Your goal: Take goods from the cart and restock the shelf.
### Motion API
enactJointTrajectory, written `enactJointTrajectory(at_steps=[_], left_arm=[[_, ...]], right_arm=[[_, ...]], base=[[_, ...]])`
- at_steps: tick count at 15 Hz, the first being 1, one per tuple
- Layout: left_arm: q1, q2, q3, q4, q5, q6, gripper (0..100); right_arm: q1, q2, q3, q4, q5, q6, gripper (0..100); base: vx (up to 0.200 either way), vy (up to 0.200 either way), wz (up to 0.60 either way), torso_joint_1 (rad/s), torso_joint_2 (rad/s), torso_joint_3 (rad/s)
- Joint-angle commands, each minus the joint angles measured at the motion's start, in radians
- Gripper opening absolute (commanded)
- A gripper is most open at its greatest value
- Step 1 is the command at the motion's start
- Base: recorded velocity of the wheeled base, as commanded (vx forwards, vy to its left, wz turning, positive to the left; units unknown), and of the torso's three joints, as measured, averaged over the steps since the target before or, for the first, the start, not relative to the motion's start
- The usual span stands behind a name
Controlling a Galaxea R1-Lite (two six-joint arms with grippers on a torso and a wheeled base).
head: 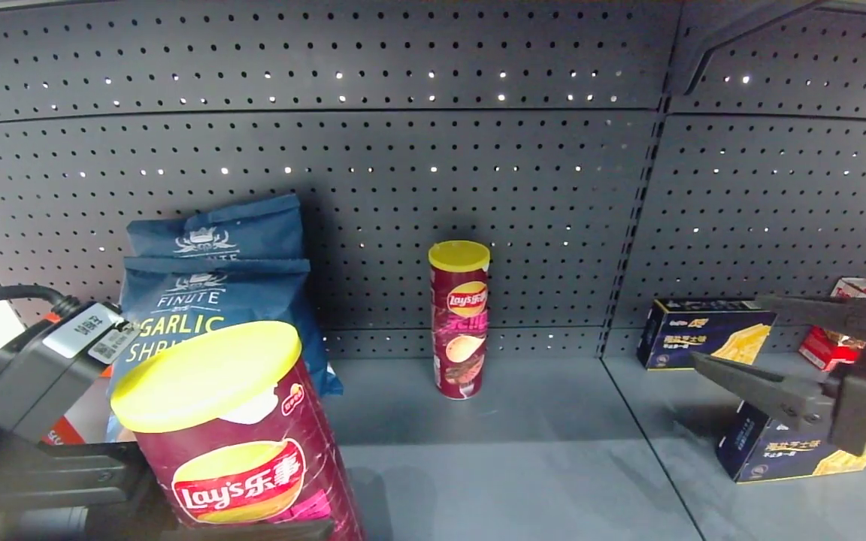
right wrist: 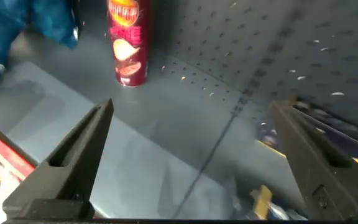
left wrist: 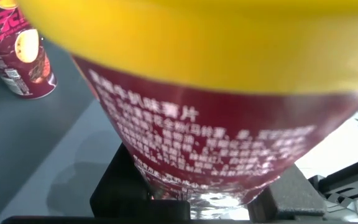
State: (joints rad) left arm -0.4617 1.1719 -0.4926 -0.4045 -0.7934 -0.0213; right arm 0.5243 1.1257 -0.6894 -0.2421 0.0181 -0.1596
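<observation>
My left gripper (left wrist: 210, 194) is shut on a maroon chips can with a yellow lid (head: 234, 432), held tilted at the shelf's front left; its fingers (left wrist: 120, 186) clamp the can's lower body. A second, matching can (head: 460, 319) stands upright at the back middle of the grey shelf (head: 538, 458), and it also shows in the wrist views (left wrist: 17, 56) (right wrist: 129, 43). My right gripper (head: 726, 330) hangs open over the shelf's right part, nothing between its fingers (right wrist: 73, 162), well right of the standing can.
Two blue snack bags (head: 215, 285) lean on the pegboard back just behind the held can. Dark boxes (head: 704, 333) (head: 779, 451) and a red box (head: 854, 315) lie at the right. Bare shelf lies between the standing can and the boxes.
</observation>
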Motion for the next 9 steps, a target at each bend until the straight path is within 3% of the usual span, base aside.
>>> enactJointTrajectory(at_steps=[1, 4, 8, 9], left_arm=[[-0.002, 0.002, 0.0, -0.001, 0.0, 0.0, 0], [-0.003, 0.003, 0.0, -0.001, 0.0, 0.0, 0], [-0.003, 0.005, 0.008, 0.001, 0.0, 0.0, 0], [-0.005, 0.005, 0.011, 0.001, 0.0, 0.0, 0]], right_arm=[[0.019, 0.141, -0.047, -0.008, -0.003, -0.001, 100], [0.074, 0.269, -0.098, -0.042, -0.003, 0.005, 100], [0.072, 0.439, -0.157, -0.203, 0.022, 0.04, 100], [0.069, 0.473, -0.177, -0.246, 0.068, 0.04, 100]], base=[[0.0, 0.0, 0.0, 0.0, 0.0, 0.0], [0.0, 0.0, 0.0, 0.0, 0.0, 0.0], [0.0, 0.0, 0.0, 0.0, 0.0, 0.0], [0.0, 0.0, 0.0, 0.0, 0.0, 0.0]])
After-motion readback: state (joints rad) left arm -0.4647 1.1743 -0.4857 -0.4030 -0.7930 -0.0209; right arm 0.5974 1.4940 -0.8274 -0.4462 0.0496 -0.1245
